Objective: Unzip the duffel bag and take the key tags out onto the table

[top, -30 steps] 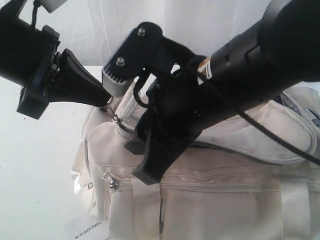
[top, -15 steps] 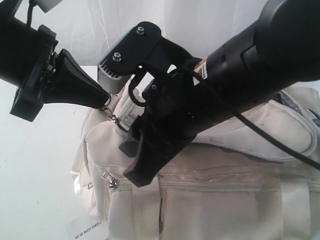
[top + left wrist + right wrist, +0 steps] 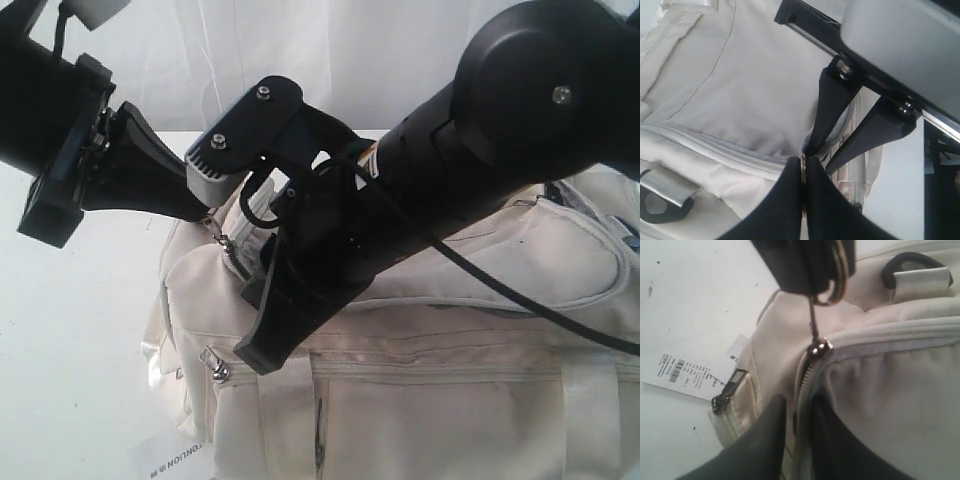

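Left side: left tool (image 3: 203, 207) is clamped shut on the zipper pull (image 3: 832, 290), a thin metal ring pinched right at the fingertips. The slider (image 3: 819, 348) hangs just below it, at the left end of the duffel bag (image 3: 450, 320). A paper label (image 3: 685, 372) lies on the table (image 3: 70, 350) beside that end.

Middle: right tool (image 3: 799, 405) straddles the zip seam just behind the slider. Jaws stand narrow, one finger on each side of the seam. Can't tell if it already grips the cloth.

Risks:
- The pinch on the ring is tiny, so a sideways tug could pop it out.
- If the right tool isn't holding the cloth, the soft bag likely drags or lifts instead of unzipping.
- The right tool sits behind the slider, not in its path, but a jam or bunched fabric is possible.
- The two tools are almost touching, so they could bump.

Bag lies on the table with its long axis left to right across the exterior view, one end toward the left tool. The top zip runs along that axis and looks shut. Key tags are not visible, presumably inside.
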`<state>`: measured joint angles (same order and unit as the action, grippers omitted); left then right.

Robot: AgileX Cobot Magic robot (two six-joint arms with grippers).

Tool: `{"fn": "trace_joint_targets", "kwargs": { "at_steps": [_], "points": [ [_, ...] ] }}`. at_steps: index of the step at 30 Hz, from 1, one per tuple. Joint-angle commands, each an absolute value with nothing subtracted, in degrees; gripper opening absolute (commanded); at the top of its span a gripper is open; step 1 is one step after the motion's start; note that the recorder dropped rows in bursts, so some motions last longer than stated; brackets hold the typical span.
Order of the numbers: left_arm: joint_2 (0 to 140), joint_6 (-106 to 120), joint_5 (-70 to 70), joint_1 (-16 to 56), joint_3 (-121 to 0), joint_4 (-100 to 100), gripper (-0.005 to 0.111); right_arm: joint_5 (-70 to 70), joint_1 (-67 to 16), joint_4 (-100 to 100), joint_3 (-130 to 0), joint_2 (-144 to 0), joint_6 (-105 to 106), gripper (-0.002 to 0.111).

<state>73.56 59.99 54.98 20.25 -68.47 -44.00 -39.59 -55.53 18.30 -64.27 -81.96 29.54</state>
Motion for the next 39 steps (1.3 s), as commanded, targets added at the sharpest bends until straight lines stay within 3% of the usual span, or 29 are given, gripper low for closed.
{"fn": "trace_joint_targets", "kwargs": {
  "at_steps": [1,4,8,39],
  "points": [
    [72.7,60.1,56.1,20.1,-68.7,-46.1,0.000,-38.2,-55.6,18.4,-63.8,-82.4,29.3,0.018],
    [72.7,60.1,56.1,20.1,-68.7,-46.1,0.000,-38.1,-55.6,18.2,-63.8,-82.5,29.3,0.016],
    [72.7,60.1,56.1,20.1,-68.7,-46.1,0.000,-39.0,-55.6,17.9,-63.8,-82.5,29.2,0.000],
    [80.7,60.4,36.6,20.1,-68.7,-44.5,0.000,-43.8,-55.6,17.8,-60.6,-82.5,29.5,0.000]
  ]
}}
